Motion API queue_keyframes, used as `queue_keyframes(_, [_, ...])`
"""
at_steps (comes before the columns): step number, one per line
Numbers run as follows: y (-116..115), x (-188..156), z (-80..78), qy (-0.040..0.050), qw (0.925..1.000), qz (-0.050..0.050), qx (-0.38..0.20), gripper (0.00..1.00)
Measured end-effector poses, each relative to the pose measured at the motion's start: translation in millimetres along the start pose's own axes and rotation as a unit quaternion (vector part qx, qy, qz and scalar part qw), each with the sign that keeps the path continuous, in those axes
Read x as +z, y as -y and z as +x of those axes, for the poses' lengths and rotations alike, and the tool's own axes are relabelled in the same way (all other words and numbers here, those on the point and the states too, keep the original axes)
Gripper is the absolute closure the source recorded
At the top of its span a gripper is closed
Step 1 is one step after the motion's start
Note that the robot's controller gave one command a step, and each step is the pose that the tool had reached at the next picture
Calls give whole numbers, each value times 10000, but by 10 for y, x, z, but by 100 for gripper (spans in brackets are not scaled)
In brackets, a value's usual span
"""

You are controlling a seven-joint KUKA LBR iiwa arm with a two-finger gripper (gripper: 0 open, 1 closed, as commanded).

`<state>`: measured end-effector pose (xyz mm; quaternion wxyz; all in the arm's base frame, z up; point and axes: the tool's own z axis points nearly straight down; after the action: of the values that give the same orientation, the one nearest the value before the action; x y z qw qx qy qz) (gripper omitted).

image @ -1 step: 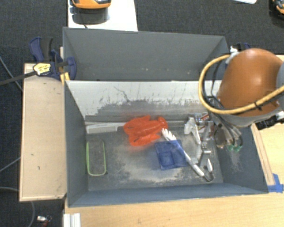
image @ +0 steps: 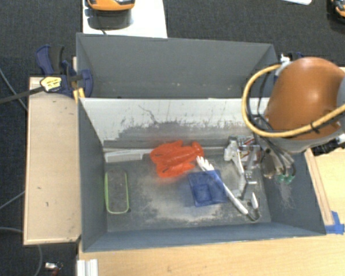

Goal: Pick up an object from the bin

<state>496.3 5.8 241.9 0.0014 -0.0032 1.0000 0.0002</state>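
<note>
Camera view. Metal gripper [image: 251, 204] is recorded at 4 o'clock in the grey metal bin [image: 178, 68], low by the floor; whether it is spread or pressed together cannot be told. White slender brush-like stick [image: 221, 184] is logged nearest, at its 10 o'clock, laid across a blue flat rectangular piece [image: 202, 191]. Orange crumpled plastic item [image: 173, 156] is listed at centre. Green-rimmed grey slab [image: 117, 192] is noted at 9 o'clock, well apart.
</note>
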Motion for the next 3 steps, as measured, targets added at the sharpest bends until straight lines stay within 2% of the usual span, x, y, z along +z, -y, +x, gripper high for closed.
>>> queue_keyframes(1, [20,650,-20,16,9985,-4,549,0])
queue_keyframes(2, [122,999,-22,40,9993,-1,362,0])
queue_keyframes(3, [92,1558,-45,62,9978,-8,666,0])
